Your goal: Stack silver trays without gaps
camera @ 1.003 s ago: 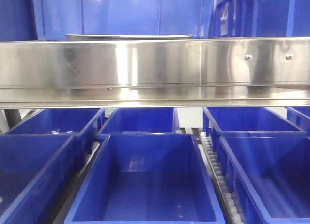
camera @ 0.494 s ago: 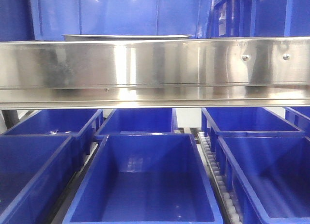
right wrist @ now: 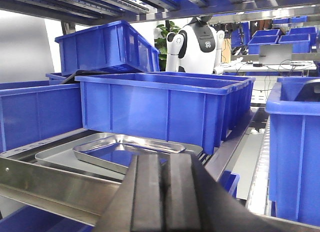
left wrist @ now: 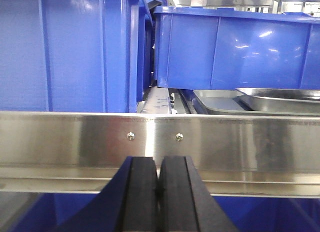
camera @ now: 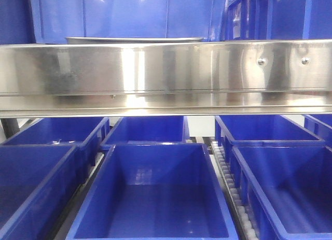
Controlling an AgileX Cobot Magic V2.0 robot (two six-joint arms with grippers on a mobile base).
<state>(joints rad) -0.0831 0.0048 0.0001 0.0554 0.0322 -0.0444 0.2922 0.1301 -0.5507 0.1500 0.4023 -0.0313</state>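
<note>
Two silver trays lie on the shelf behind the steel rail. The lower tray (right wrist: 57, 156) (left wrist: 212, 99) lies flat. The upper tray (right wrist: 127, 148) (left wrist: 280, 98) rests on it, turned askew and raised above its rim. In the front view only a thin tray rim (camera: 135, 40) shows above the rail. My left gripper (left wrist: 159, 160) is shut and empty, in front of the rail and left of the trays. My right gripper (right wrist: 164, 158) is shut and empty too, near the right-hand corner of the trays and above the rail.
A long brushed-steel rail (camera: 166, 74) (left wrist: 250, 139) fronts the shelf. Blue bins (right wrist: 165, 104) stand close behind the trays, with more (left wrist: 75, 51) to their left. Open blue bins (camera: 153, 193) fill the level below. Another blue bin (right wrist: 295, 152) is at the right.
The front view has drifted a little, so the rail's rivets and the tray rim sit slightly further left. Nothing else has visibly moved.
</note>
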